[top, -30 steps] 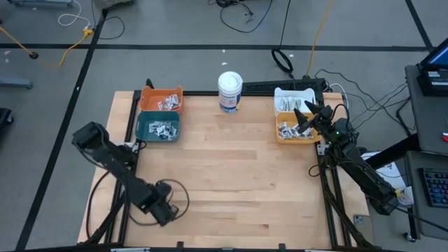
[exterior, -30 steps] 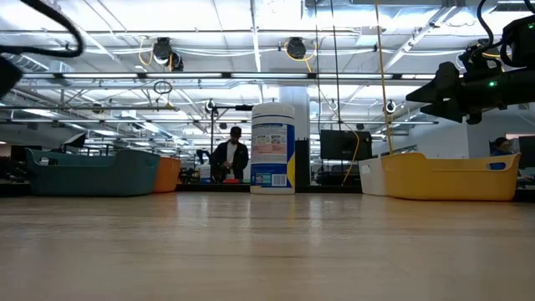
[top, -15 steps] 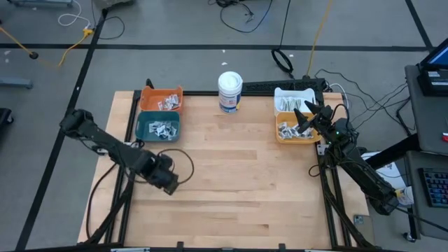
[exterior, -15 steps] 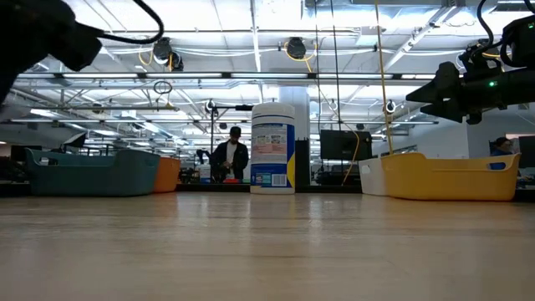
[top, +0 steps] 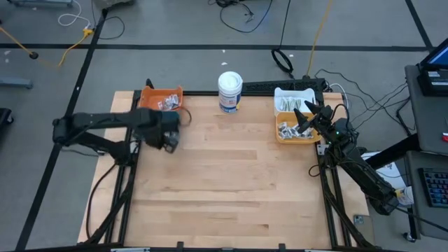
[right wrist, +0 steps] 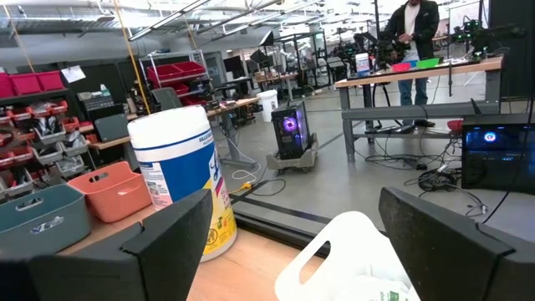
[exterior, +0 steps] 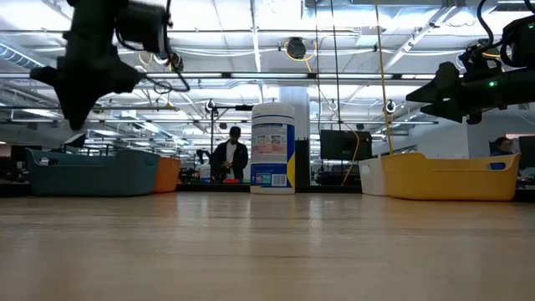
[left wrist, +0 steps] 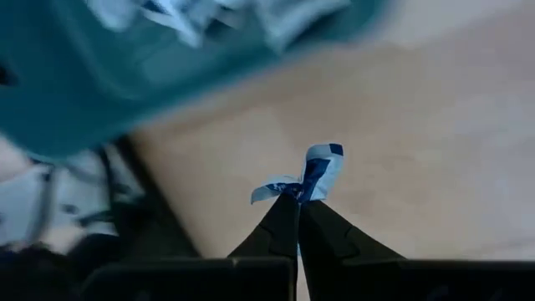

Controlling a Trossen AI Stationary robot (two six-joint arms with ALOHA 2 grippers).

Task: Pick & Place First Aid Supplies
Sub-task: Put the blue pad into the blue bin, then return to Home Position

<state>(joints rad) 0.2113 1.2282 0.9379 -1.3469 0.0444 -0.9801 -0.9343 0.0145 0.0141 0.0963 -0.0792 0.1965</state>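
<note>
Release is the step in hand, by my reading: the left end effector [top: 166,133] hangs at the left of the high view, over the teal bin [left wrist: 100,75] it largely hides there, with the orange bin [top: 162,99] just above it in that frame. Its fingers are pressed together on a small white-and-blue sachet [left wrist: 311,174], pinched by one end only. To do this well, I would want the fingers fully inside the bin's rim and low before they part, since so light a packet could flutter or cling to one finger. In the left wrist view bare desk [left wrist: 435,125] shows behind the sachet and the teal bin fills the upper left of the frame, so the arm may not be centred yet.

The sachet stands out past the fingertips, its long axis roughly in line with the fingers, free end leaning toward the upper right of that frame, slightly crumpled.

The right end effector [top: 309,117] waits spread wide above the yellow bin [top: 280,136] at the right of the high view, holding nothing.
</note>
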